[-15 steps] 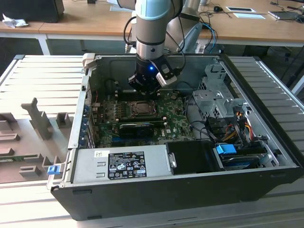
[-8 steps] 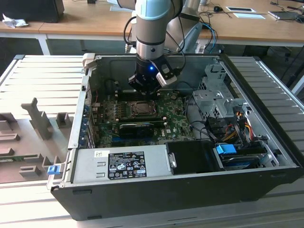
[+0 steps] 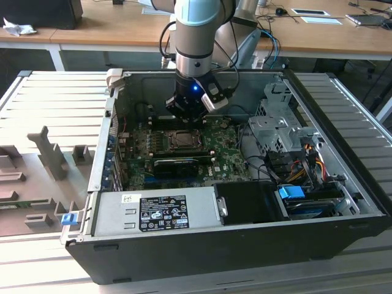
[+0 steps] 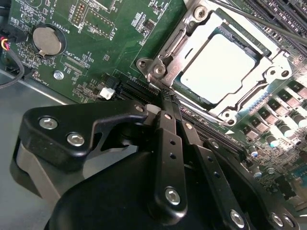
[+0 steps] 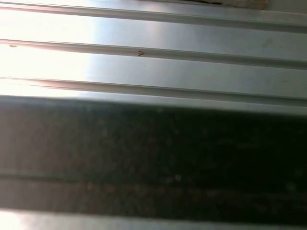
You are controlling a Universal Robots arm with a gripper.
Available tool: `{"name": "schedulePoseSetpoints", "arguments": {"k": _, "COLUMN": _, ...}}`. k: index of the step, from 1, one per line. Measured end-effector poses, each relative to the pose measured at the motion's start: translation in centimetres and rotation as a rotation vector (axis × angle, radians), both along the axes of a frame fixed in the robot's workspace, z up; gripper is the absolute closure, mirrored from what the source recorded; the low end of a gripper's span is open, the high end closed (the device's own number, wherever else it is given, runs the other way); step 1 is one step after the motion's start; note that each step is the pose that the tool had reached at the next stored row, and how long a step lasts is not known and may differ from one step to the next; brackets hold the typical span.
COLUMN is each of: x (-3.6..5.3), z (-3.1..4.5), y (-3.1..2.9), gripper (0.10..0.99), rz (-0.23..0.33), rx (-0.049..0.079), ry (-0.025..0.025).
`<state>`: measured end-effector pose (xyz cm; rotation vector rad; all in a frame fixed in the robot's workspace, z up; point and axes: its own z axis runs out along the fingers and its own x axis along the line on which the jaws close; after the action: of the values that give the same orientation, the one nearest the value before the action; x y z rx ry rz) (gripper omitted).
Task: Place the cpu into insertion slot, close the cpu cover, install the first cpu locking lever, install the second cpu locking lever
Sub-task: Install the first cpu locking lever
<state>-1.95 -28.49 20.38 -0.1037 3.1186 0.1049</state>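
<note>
Gripper (image 4: 167, 96) fingers pressed together, holding nothing, tips at one side of the insertion slot (image 4: 225, 67) on the green motherboard (image 4: 96, 52). Cpu (image 4: 216, 72) already seated in the slot, pale top showing through the window of the cpu cover (image 4: 268, 72), which lies flat over it. Whether either locking lever is latched, cannot tell; judged roughly halfway.
</note>
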Motion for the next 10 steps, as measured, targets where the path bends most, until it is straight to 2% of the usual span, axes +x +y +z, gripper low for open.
{"name": "schedulePoseSetpoints", "arguments": {"k": 7, "x": 0.01, "z": -0.21, "y": -0.11, "gripper": 0.980, "rz": 0.000, "rx": 0.000, "ry": 0.0001}}
{"name": "schedulePoseSetpoints", "arguments": {"k": 10, "x": 0.02, "z": -0.26, "y": -0.10, "gripper": 0.980, "rz": 0.000, "rx": 0.008, "ry": 0.0002}}
